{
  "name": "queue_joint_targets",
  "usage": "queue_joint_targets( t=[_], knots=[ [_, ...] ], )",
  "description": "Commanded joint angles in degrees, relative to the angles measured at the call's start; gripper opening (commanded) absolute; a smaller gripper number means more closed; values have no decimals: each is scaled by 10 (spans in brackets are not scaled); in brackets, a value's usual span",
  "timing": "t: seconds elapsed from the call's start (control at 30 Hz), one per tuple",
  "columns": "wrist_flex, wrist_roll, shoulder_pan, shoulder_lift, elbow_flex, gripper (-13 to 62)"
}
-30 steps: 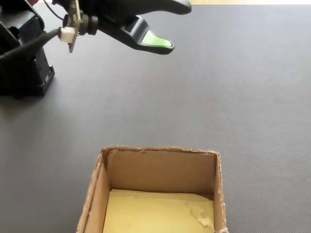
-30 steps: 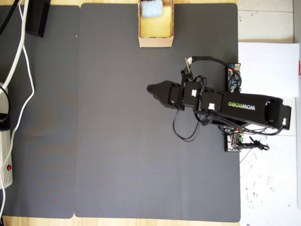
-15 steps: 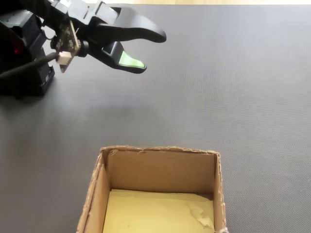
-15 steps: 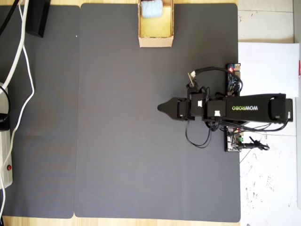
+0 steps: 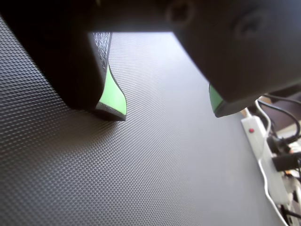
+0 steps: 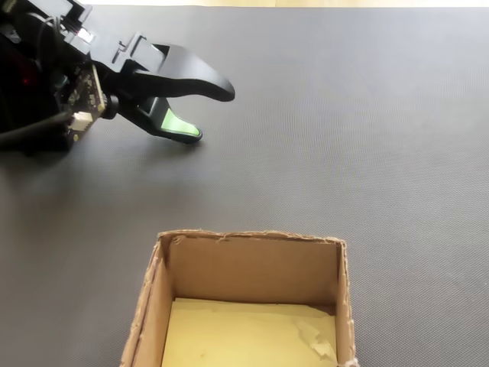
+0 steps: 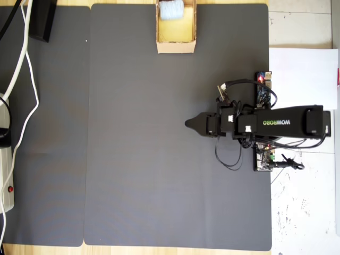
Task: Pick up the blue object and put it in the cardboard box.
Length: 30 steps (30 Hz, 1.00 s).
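In the overhead view the pale blue object (image 7: 171, 9) lies inside the cardboard box (image 7: 176, 48), at the box's far end by the top edge of the mat. My gripper (image 7: 188, 123) is well away from it, over the mat's right half. The fixed view shows the gripper (image 6: 210, 115) open at upper left, with one black jaw above a green-padded one. The box (image 6: 252, 267) stands at the bottom there, and only its yellowish floor shows. Seen from the wrist, the gripper (image 5: 168, 112) stands open over bare mat with nothing between the green pads.
A dark textured mat (image 7: 159, 159) covers the table. A white power strip (image 7: 6, 175) with white cables lies along the left edge and also shows in the wrist view as the power strip (image 5: 258, 141). Circuit boards (image 7: 264, 79) and white paper (image 7: 303, 69) sit by the arm's base.
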<state>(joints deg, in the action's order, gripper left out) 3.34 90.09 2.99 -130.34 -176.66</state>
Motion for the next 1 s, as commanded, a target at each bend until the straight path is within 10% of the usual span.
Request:
queue_joint_targets(
  t=[0.0,0.97],
  knots=[
    [-65,12,1,-54,-20,353],
    [-64,11,9,-54,-20,347]
  ],
)
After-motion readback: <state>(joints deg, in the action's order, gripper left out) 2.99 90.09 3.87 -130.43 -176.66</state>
